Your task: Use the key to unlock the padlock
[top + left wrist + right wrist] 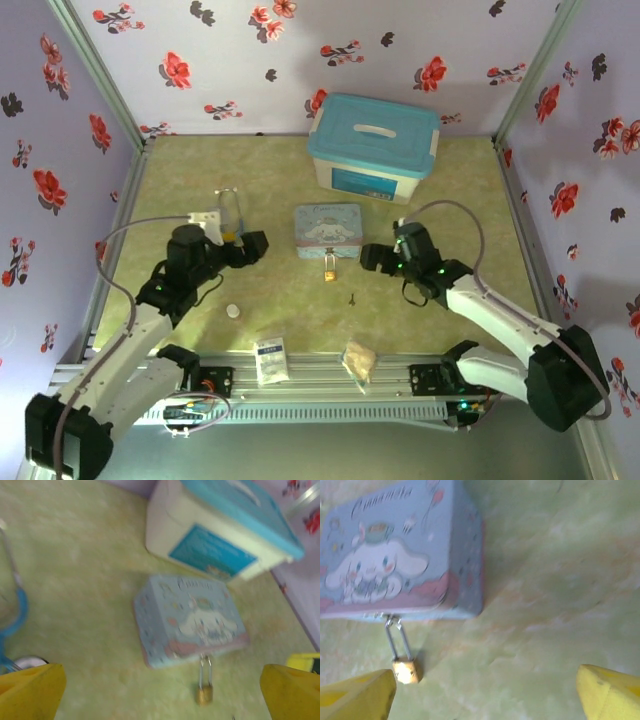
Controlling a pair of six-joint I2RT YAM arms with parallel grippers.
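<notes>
Hovering open-handed, with key and padlock both untouched

Nearer the arm bases than the padlock, the tiny, thin, dark metal key lies flat on the mottled green mat, with nothing touching it. Just beyond it and slightly left lies the small brass-gold padlock. Its thin silver shackle is threaded through the front clasp of the pale blue cartoon-printed tin. The shackle looks closed, so by my reading none of the task is done yet. The key has to be picked up, put into the lock and turned.

The left gripper hangs to the left of the tin, its yellow fingers spread wide and holding nothing. The right gripper hangs just right of the padlock, its yellow fingers also wide apart and empty. In the right wrist view the padlock lies near one fingertip, but the overhead view suggests they are not touching.
</notes>
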